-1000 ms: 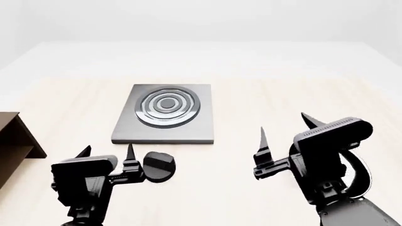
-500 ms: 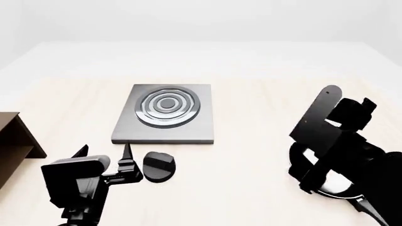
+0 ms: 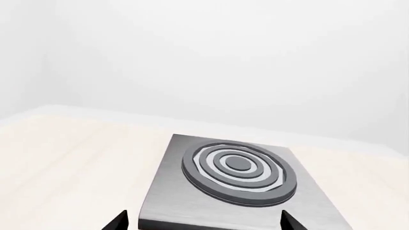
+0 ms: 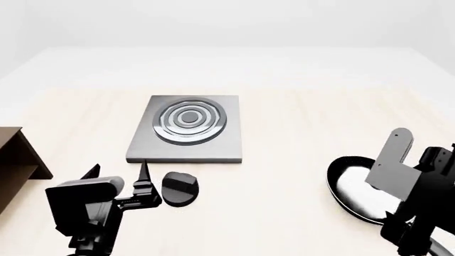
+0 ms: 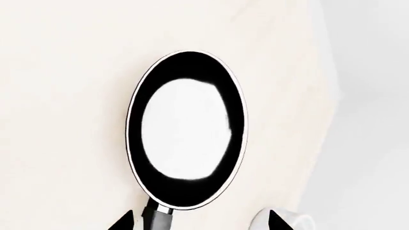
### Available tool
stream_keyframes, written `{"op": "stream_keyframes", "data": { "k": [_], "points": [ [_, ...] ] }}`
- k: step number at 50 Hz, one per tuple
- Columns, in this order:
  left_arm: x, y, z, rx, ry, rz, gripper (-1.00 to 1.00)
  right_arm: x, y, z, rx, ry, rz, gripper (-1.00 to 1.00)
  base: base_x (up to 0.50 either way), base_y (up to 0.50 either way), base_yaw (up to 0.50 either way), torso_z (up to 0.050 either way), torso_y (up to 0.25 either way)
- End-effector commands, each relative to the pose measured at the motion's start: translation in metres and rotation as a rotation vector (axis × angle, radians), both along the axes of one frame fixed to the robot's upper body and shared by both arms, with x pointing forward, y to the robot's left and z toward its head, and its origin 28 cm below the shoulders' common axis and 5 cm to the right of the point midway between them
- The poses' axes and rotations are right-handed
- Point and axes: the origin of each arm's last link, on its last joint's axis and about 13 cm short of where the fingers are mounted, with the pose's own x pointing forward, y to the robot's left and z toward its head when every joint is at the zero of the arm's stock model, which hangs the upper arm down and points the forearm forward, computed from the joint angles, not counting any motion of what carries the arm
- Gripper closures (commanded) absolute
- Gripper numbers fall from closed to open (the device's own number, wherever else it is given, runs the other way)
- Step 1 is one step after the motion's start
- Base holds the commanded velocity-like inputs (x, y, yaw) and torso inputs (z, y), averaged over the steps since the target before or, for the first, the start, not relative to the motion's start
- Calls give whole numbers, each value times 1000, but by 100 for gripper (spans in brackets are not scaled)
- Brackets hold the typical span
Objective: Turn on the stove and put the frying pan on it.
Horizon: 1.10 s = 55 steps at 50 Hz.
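The stove (image 4: 188,128) is a flat grey slab with burner rings at the table's middle; its round black knob (image 4: 180,188) sits in front of it. My left gripper (image 4: 118,173) is open and empty just left of the knob; in its wrist view the open gripper (image 3: 202,223) faces the stove (image 3: 233,177). The frying pan (image 4: 352,189) lies at the front right, partly behind my right arm (image 4: 398,176). In the right wrist view my right gripper (image 5: 199,223) is open above the pan (image 5: 187,129), with the handle (image 5: 160,218) near one fingertip.
A brown wooden shelf (image 4: 14,160) stands at the table's left edge. A white bowl's rim (image 5: 290,223) shows beside the pan's handle in the right wrist view. The pale table (image 4: 284,117) ends just right of the pan.
My right arm has swung down and to the right, turning its gripper away from the head view and uncovering the frying pan. The left arm dropped slightly, then held still.
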Motion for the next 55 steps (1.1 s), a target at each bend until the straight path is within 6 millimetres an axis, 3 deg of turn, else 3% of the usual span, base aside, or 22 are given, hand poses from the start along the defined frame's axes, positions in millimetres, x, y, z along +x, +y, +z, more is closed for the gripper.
{"op": "stream_keyframes", "data": {
  "k": [1,14,34,37,42,55],
  "points": [
    [0,0,0,2,0,0,-100,-6,-11,-12,18,85,-65,-100,0,0,0,0,0],
    [0,0,-1,9,1,1,-100,-7,-23,-34,45,114,-114,-100,0,0,0,0,0],
    [0,-1,-4,16,4,1,-100,-9,-39,-48,26,104,-203,-100,0,0,0,0,0],
    [1,-1,-4,16,6,2,-100,-4,-42,-63,37,81,-208,-100,0,0,0,0,0],
    [1,-1,-4,16,6,4,-100,2,-43,-67,63,29,-214,-100,0,0,0,0,0],
    [1,0,-5,19,8,5,-100,0,-53,-89,64,88,-252,-100,0,0,0,0,0]
  ]
}}
